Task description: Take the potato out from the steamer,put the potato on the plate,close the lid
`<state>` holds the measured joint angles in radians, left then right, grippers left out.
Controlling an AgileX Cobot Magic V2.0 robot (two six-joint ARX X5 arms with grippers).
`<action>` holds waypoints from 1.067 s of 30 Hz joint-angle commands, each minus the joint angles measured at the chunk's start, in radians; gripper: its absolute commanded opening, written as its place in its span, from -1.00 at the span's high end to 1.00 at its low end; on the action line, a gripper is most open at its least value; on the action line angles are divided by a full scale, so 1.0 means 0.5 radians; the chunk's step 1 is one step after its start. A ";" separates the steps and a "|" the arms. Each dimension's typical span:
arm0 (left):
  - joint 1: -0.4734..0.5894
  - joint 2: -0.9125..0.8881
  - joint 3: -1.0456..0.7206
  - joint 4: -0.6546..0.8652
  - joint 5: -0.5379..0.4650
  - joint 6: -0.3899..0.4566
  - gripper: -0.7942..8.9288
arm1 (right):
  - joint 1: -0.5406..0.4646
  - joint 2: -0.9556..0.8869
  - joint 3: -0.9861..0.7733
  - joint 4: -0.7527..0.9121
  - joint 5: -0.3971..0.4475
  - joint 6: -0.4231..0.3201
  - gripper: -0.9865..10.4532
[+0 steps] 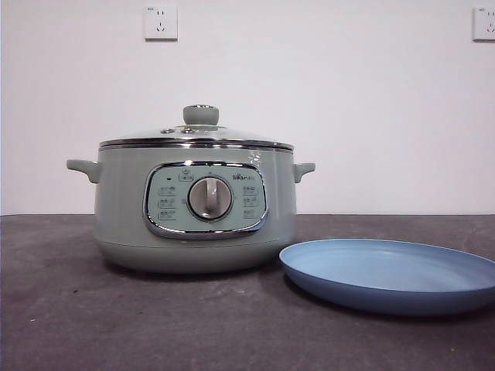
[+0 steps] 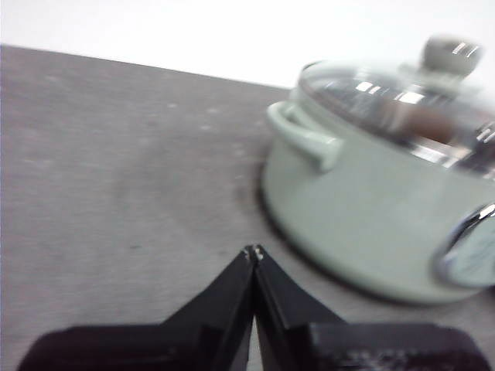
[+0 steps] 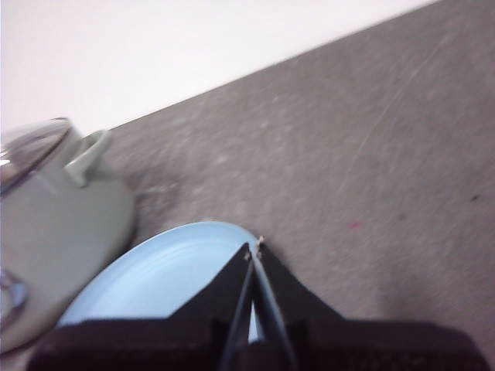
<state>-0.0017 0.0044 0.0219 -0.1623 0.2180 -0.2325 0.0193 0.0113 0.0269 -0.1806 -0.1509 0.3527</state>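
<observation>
The sage-green steamer [image 1: 195, 205] stands left of centre on the dark table, with its glass lid [image 1: 197, 135] closed on it. The blue plate [image 1: 390, 272] lies empty to its right, close to the pot. Through the lid in the left wrist view a brownish shape shows, perhaps the potato [image 2: 424, 124]; it is blurred. My left gripper [image 2: 253, 252] is shut and empty above the table beside the steamer [image 2: 363, 224]. My right gripper [image 3: 255, 246] is shut and empty over the plate's rim [image 3: 166, 270]. Neither arm shows in the front view.
The dark grey table [image 1: 93, 317] runs to a white wall with two sockets [image 1: 160, 22]. The steamer's side handles [image 1: 83, 168] stick out on both sides.
</observation>
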 commanded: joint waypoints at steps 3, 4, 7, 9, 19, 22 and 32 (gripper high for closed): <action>0.004 -0.004 0.076 0.013 0.169 -0.381 0.85 | 0.005 0.046 0.167 0.005 -0.022 0.148 0.85; 0.004 -0.004 0.106 -0.003 0.194 -0.394 0.85 | 0.005 0.064 0.209 -0.009 -0.021 0.154 0.85; 0.004 -0.001 0.224 -0.085 0.208 -0.452 0.85 | 0.005 0.160 0.369 -0.071 -0.054 0.151 0.85; 0.004 -0.001 0.314 -0.169 0.211 -0.465 0.85 | 0.005 0.248 0.484 -0.124 -0.106 0.130 0.85; 0.004 0.252 0.758 -0.532 0.559 -0.356 0.85 | 0.007 0.891 1.202 -0.702 -0.713 -0.230 0.85; 0.004 0.428 0.909 -0.679 0.695 -0.203 0.85 | 0.008 1.067 1.426 -0.946 -0.862 -0.436 0.85; 0.002 0.946 1.421 -1.393 0.940 0.458 0.85 | 0.149 1.395 1.881 -1.724 -0.903 -1.022 0.85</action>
<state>-0.0017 0.4667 0.7174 -0.8326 0.6800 -0.1131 0.0879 0.7074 0.9627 -1.0321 -0.6006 -0.0937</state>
